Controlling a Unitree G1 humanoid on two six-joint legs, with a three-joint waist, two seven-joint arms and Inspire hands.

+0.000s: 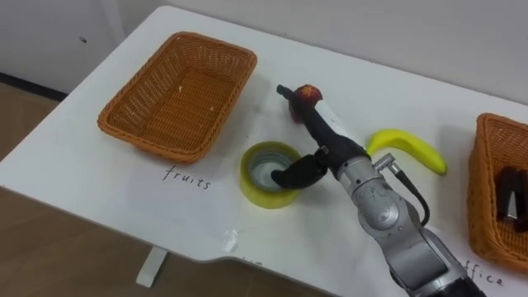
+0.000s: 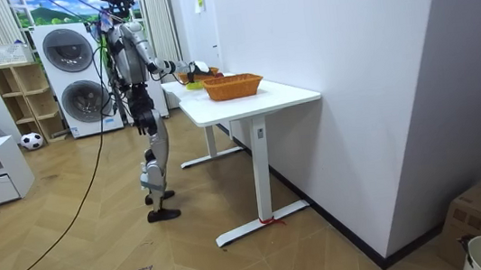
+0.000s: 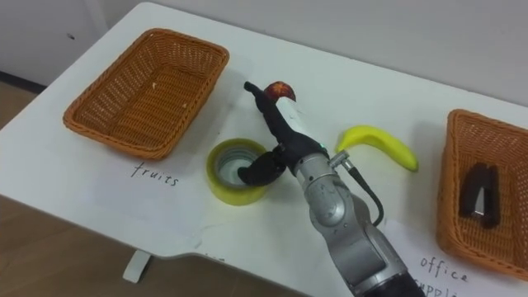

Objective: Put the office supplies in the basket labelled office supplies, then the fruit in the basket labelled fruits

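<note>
A red apple (image 1: 307, 96) lies on the white table (image 1: 99, 177) behind a yellow tape roll (image 1: 266, 176). My right hand (image 1: 324, 136) reaches in from the lower right. It is open, its straight fingers hover near the apple and its thumb hangs over the tape roll. A yellow banana (image 1: 410, 148) lies just right of the hand. The wicker basket (image 1: 177, 91) labelled fruits stands at the left with nothing in it. The basket labelled office (image 1: 493, 194) at the right edge holds a black stapler (image 1: 511, 195).
The table's front edge runs close below the tape roll, with wooden floor beyond. In the room view the robot stands upright at the table's left long side, one arm stretched over it; a wicker basket (image 2: 233, 85) sits on the near end, and washing machines (image 2: 79, 76) stand behind.
</note>
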